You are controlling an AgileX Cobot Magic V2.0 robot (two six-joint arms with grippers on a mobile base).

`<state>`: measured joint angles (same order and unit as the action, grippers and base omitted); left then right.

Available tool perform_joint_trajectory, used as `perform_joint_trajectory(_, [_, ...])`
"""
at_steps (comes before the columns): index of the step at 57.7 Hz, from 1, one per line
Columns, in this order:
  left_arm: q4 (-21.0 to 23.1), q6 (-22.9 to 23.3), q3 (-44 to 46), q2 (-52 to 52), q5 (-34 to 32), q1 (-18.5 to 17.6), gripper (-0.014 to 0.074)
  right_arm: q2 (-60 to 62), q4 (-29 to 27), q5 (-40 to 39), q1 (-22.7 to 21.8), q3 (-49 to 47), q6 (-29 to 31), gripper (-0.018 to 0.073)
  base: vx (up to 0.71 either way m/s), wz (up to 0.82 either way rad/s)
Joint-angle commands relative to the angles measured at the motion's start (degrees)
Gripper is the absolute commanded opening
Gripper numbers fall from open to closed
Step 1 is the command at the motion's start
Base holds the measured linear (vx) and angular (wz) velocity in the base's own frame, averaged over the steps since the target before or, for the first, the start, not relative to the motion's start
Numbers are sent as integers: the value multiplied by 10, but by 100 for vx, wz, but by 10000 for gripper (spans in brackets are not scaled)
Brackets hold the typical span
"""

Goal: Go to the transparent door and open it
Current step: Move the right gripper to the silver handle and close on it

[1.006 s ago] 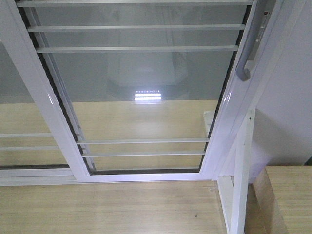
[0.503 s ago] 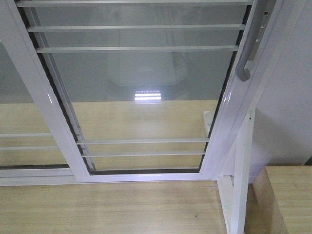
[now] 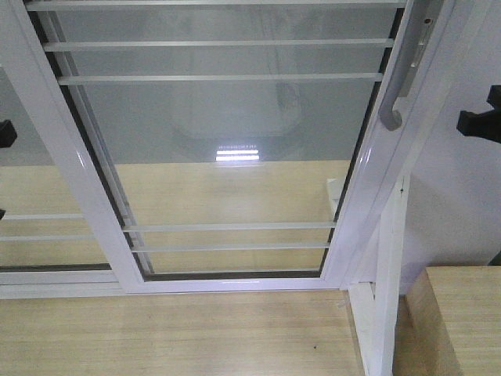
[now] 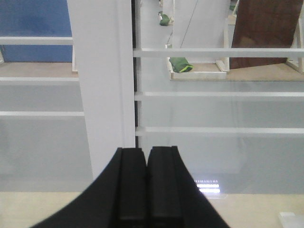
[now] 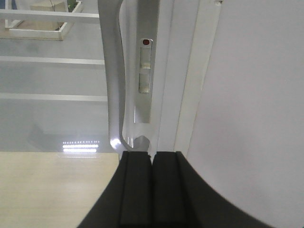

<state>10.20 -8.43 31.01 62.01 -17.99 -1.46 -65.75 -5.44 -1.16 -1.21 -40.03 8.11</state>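
Observation:
The transparent door (image 3: 227,141) fills the front view, a glass panel in a white frame with thin white bars. Its curved silver-grey handle (image 3: 399,78) is on the right stile. My right gripper (image 3: 479,121) shows at the right edge, right of the handle and apart from it. In the right wrist view it (image 5: 152,156) is shut and empty, just below the handle's lower end (image 5: 113,85). My left gripper (image 3: 5,133) peeks in at the left edge. In the left wrist view it (image 4: 147,154) is shut and empty, facing a white stile (image 4: 104,95).
A second white-framed glass panel (image 3: 31,188) without a handle lies left of the door. A white wall (image 3: 462,204) and white post (image 3: 387,290) stand on the right, with a wooden cabinet top (image 3: 462,321) at lower right. Wooden floor (image 3: 172,337) runs in front.
Both grippers have come into the front view, one at each side edge. The door has not moved.

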Motion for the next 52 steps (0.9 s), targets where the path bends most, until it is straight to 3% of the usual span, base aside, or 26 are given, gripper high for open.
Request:
perform_joint_trajectory(1, [6,3,24,27,-101,-3,2,-34,3,-86,-1,-39,-2,-5,0,0])
perform_joint_trajectory(11, [-2,3,23,64,-129,-3,6,-73,5,-143,-1,-42,-5,-4,0,0])
perform_joint_trajectory(16, [-31,4,23,67,-117,-3,22,-81,5,-158,-1,-42,-2,0,0,0])
perform_joint_trajectory(27, [-44,47,23,67,-123,-3,132,-81,7,-163,-1,-42,-2,76,0,0])
perform_joint_trajectory(34, [-44,60,23,67,-126,-3,264,-81,8,-163,-1,-42,-2,206,0,0])
perform_joint_trajectory(45, [-44,60,23,67,-130,-3,518,-81,7,-167,-1,-42,-7,557,0,0])
perform_joint_trajectory(52, [-44,60,23,67,-138,-3,610,-81,6,-188,-1,-42,-31,717,0,0])
